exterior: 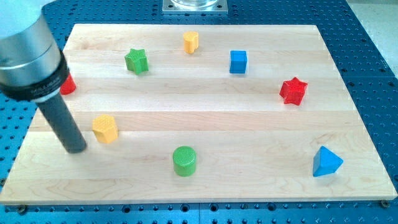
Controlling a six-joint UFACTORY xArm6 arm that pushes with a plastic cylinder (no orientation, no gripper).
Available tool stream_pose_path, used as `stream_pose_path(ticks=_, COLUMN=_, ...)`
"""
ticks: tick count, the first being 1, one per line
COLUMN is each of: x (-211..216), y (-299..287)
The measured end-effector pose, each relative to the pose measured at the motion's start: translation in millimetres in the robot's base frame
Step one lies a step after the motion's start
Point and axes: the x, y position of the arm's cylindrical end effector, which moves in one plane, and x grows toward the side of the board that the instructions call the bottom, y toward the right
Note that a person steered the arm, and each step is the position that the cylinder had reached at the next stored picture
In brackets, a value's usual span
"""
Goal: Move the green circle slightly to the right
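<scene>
The green circle (184, 160) is a short green cylinder near the view's bottom, a little left of centre on the wooden board (249, 130). My tip (76, 149) rests on the board at the view's left, well to the left of the green circle and slightly higher. A yellow hexagon block (105, 128) sits just right of the rod, between the tip and the green circle but higher up.
A red block (68, 84) is partly hidden behind the rod at left. A green star (136, 61), a yellow block (191, 42) and a blue cube (237, 61) lie along the top. A red star (293, 91) and a blue triangle (325, 162) are at right.
</scene>
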Motion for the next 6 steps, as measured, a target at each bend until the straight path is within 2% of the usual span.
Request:
stream_pose_path(ticks=2, x=16, y=78)
stream_pose_path(ticks=3, x=16, y=94)
stream_pose_path(ticks=4, x=17, y=153)
stream_pose_path(ticks=5, x=-6, y=223)
stream_pose_path(ticks=6, x=-11, y=243)
